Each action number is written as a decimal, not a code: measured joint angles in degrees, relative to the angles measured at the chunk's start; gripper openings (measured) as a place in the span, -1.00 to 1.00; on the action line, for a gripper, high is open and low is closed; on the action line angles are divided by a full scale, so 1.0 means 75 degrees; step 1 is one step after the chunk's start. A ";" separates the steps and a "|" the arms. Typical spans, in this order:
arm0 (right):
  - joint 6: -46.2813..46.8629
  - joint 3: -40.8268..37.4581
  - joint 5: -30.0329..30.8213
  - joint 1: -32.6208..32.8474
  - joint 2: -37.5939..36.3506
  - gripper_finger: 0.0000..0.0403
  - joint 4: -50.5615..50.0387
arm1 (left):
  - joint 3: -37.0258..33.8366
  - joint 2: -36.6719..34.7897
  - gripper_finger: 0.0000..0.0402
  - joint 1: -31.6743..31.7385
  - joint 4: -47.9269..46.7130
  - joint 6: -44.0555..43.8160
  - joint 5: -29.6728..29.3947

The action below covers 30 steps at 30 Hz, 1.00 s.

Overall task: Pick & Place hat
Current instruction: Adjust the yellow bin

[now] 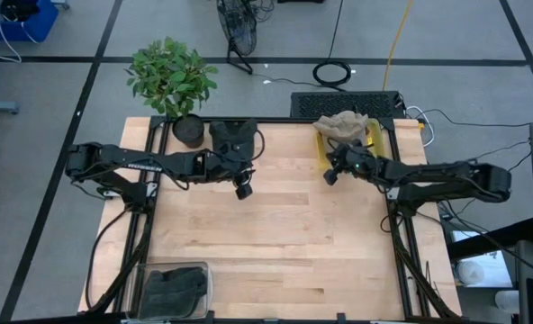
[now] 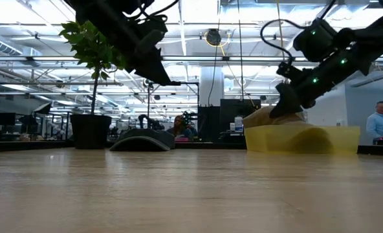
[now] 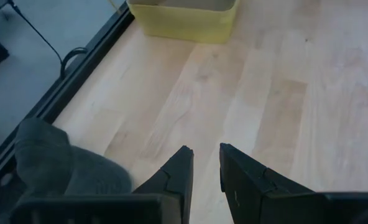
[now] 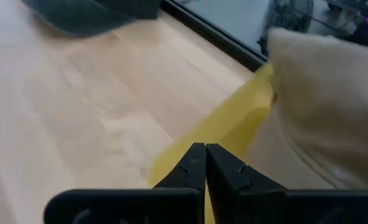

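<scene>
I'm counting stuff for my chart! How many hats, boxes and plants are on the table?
Hats: 3 (dark hat, tan hat, dark hat in clear bin)
Boxes: 2 (yellow bin, clear bin)
Plants: 1 (potted plant)
Total: 6

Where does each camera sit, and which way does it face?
High: above the table, looking straight down; both arms show, left fingers by the dark hat, right fingers by the yellow bin.
Low: at tabletop height, looking level into the room; both arms enter from above.
Left wrist: past its slightly parted fingers toward the bin.
Right wrist: past its shut fingers at the bin's tan hat.
Shared: bin and dark hat show in all four.
</scene>
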 joint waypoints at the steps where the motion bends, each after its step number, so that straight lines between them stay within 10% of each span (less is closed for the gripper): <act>1: 0.0025 0.0000 -0.0016 -0.0079 0.0065 -1.00 -0.0005 | 0.0000 0.0000 -0.57 0.0010 0.0012 -0.0067 0.0007; 10: -0.0659 -0.0001 -0.3379 -0.0169 0.0082 -1.00 -0.0633 | 0.0000 -0.0003 -0.57 -0.0120 -0.0006 -0.0066 0.0027; 30: -0.0383 -0.0003 -0.1357 -0.0967 0.0726 -1.00 -0.0753 | 0.0000 -0.0003 -0.57 -0.0122 0.0068 -0.0037 0.0185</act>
